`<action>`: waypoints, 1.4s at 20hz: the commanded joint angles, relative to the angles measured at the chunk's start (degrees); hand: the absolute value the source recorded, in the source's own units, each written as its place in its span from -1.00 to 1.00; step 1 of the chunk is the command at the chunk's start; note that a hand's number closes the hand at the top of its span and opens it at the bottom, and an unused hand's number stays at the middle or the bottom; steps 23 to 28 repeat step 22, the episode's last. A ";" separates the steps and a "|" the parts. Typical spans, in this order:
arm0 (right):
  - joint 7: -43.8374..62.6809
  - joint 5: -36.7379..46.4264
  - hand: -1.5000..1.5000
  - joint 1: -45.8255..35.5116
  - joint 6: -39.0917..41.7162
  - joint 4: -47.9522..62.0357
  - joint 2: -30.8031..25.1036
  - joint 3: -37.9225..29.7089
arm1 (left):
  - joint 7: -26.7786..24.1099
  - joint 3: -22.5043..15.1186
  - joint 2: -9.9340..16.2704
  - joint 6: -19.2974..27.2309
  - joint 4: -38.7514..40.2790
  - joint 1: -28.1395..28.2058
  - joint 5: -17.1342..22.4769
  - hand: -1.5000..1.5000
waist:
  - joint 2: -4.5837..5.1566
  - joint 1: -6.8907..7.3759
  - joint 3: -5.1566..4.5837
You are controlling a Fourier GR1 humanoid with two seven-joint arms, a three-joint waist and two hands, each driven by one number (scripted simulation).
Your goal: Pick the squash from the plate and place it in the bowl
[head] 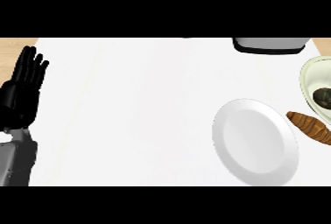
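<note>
Resting at the left edge, left hand (22, 94) is relaxed, fingers straight, holding nothing. Right hand unseen. Plate (255, 142) bare; dark lump, likely the squash (322, 97), already in bowl (309, 76), far right of the hand.

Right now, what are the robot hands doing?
Left robot hand: open, fingers straight up, resting at the left edge, holding nothing.
Right robot hand: not in view.
</note>
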 commanded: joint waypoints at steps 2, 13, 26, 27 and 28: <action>-0.18 -6.26 -1.00 0.94 -0.87 1.58 -4.23 -6.81 | -0.23 -0.38 -0.90 0.04 -1.81 1.36 0.29 0.00 | 0.15 0.43 0.11; 2.51 -13.29 -1.00 6.64 7.21 4.29 -14.52 -14.21 | 1.21 -0.66 -0.22 0.56 -1.51 -0.61 -0.51 0.00 | 0.61 -0.19 0.57; 0.08 -15.95 -1.00 12.73 14.51 4.41 -17.79 -16.84 | -0.37 0.83 -0.17 -0.24 -1.29 1.00 0.92 0.00 | 0.63 -0.82 0.86; 0.08 -15.95 -1.00 12.73 14.51 4.41 -17.79 -16.84 | -0.37 0.83 -0.17 -0.24 -1.29 1.00 0.92 0.00 | 0.63 -0.82 0.86; 0.08 -15.95 -1.00 12.73 14.51 4.41 -17.79 -16.84 | -0.37 0.83 -0.17 -0.24 -1.29 1.00 0.92 0.00 | 0.63 -0.82 0.86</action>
